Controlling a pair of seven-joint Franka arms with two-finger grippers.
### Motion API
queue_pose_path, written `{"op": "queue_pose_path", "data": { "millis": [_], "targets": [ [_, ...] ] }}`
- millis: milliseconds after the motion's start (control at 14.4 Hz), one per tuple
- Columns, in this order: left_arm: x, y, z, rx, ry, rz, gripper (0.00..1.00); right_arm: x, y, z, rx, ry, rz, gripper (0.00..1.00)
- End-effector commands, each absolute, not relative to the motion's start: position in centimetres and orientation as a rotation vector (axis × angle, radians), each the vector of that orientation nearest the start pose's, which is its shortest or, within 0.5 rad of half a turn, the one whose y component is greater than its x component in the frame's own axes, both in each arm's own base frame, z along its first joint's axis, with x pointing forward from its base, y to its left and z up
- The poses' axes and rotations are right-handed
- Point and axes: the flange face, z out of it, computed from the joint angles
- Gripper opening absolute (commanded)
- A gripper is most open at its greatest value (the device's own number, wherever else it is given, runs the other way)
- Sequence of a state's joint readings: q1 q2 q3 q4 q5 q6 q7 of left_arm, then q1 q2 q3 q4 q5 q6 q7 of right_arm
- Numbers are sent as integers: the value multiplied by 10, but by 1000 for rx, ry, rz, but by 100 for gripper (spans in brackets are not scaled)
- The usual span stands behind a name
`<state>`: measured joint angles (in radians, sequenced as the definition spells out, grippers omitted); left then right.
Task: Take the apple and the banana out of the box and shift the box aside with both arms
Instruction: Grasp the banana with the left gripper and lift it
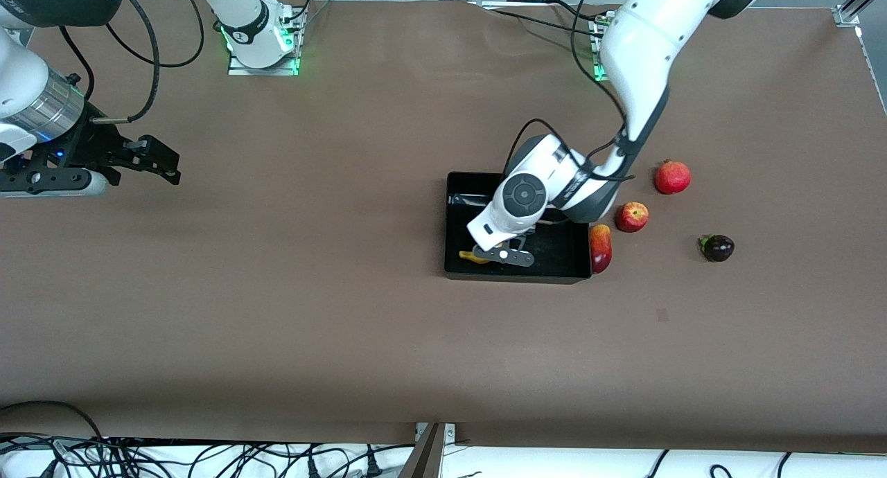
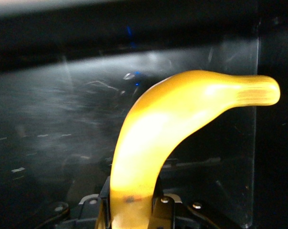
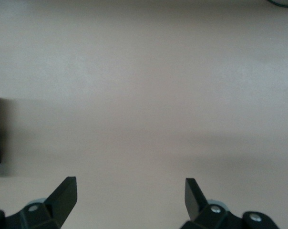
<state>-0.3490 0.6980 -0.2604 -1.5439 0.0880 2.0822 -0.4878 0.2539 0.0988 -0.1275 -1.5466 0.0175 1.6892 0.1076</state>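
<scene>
The black box (image 1: 516, 275) sits on the brown table near the middle. My left gripper (image 1: 493, 255) is low inside it, shut on the yellow banana (image 1: 472, 257). In the left wrist view the banana (image 2: 182, 114) curves up from between the fingers (image 2: 102, 205) over the box's glossy floor (image 2: 48, 119). A red-yellow mango (image 1: 600, 248) lies against the box's outer wall toward the left arm's end. The apple (image 1: 631, 216), pomegranate (image 1: 672, 176) and dark purple fruit (image 1: 717, 247) lie on the table past it. My right gripper (image 1: 163, 163) waits open and empty over bare table (image 3: 129, 191).
The arm bases (image 1: 260, 41) stand along the table's edge farthest from the front camera. Cables (image 1: 208, 457) and a metal bracket (image 1: 429, 450) lie along the edge nearest that camera. The left arm's forearm (image 1: 637, 69) reaches over the table above the box.
</scene>
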Motion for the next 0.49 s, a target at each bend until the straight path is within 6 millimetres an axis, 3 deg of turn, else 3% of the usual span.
{"op": "queue_pose_path", "data": {
  "millis": [0, 139, 209, 348, 417],
  "targets": [
    [600, -322, 333, -3101, 93, 271, 0, 593, 78, 595, -3140, -39, -113, 100],
    [616, -283, 368, -3042, 20, 357, 0, 594, 82, 591, -3138, -49, -110, 100],
    [624, -257, 375, -3021, -2, 408, 0, 594, 84, 590, -3137, -56, -103, 100],
    [646, -193, 370, -3031, 2, 449, 0, 600, 86, 578, -3141, -61, -72, 100],
    [658, -148, 363, -3026, 29, 456, 0, 600, 88, 575, -3141, -60, -63, 100]
  ]
}}
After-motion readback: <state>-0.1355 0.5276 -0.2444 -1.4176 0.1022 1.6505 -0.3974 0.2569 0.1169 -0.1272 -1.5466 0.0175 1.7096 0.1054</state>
